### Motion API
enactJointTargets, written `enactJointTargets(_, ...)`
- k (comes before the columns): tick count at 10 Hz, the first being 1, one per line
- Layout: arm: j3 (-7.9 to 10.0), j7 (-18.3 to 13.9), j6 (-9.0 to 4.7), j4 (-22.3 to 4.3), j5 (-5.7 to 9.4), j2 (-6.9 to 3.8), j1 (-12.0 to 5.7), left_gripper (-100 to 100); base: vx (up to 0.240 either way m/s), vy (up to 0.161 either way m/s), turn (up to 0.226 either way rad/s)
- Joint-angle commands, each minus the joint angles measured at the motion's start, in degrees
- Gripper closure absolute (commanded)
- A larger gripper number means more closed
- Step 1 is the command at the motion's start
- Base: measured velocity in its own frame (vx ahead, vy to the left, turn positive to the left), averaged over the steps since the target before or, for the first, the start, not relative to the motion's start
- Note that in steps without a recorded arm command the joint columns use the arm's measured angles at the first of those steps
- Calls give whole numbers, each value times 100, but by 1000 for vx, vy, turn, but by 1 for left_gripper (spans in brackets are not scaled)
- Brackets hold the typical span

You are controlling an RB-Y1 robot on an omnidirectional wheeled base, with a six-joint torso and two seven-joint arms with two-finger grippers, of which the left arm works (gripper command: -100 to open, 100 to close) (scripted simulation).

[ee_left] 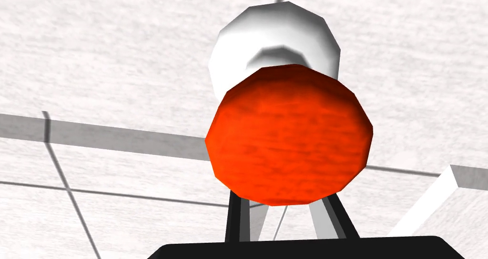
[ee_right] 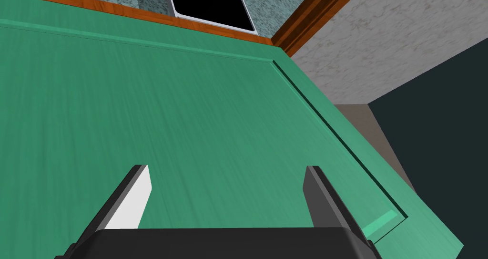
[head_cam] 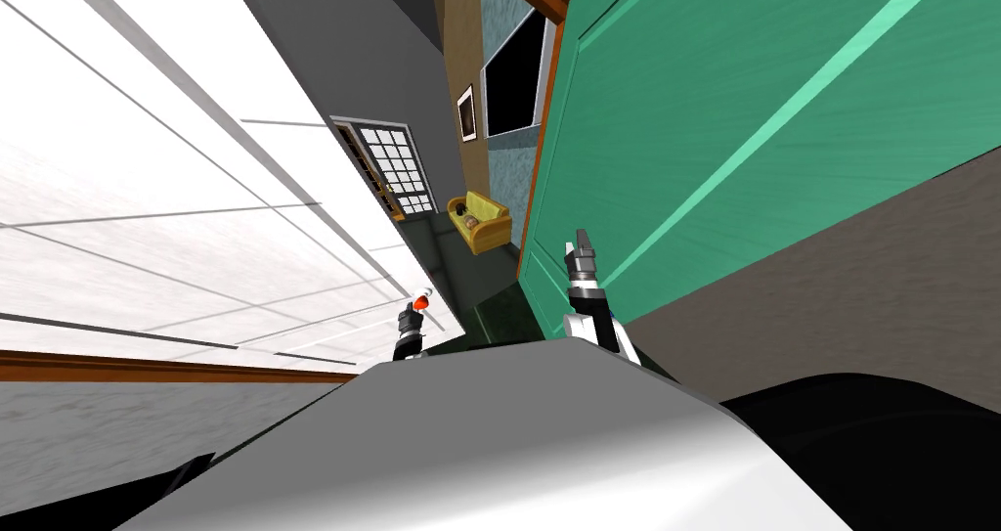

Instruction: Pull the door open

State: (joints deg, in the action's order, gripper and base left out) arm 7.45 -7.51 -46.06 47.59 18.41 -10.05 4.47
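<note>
Orange-red knob (ee_left: 288,137) clamped by left gripper (ee_left: 284,208), giving purchase to pull white door (ee_left: 95,56); right gripper (ee_right: 228,194) spread apart, idle, facing green door (ee_right: 167,103) on the right

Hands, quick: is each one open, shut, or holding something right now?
Left hand: shut on the orange-red knob of the white door.
Right hand: open, holding nothing, facing the green door.

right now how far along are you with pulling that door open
Done: left gripper is closed on the orange knob of the white door. In hand: the pull; a gap past the door's edge shows a yellow sofa, so it looks partly open. Left: swinging it wider. Right gripper hangs open by the green door.
</note>
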Motion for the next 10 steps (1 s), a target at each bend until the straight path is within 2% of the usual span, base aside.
enactJointTargets(1, -91, -178, -40, 27, 23, 25, -71, 100, -31, 8, -34)
enactJointTargets(2, -132, -396, -46, 10, 124, 8, -85, 100, -33, 9, -41)
enactJointTargets(3, -132, -416, -46, 10, 124, 8, -85, 100, -25, 3, -33)
enactJointTargets(5, -212, -801, -57, -22, 318, -26, -112, 100, -40, 9, -90)
enactJointTargets(6, -212, -890, -57, -22, 318, -26, -112, 100, -27, 19, -24)
enactJointTargets(7, -252, -1091, -63, -38, 415, -43, -125, 100, -33, 14, -42)
enactJointTargets(10, -252, -1127, -63, -38, 415, -43, -125, 100, -16, 1, -14)
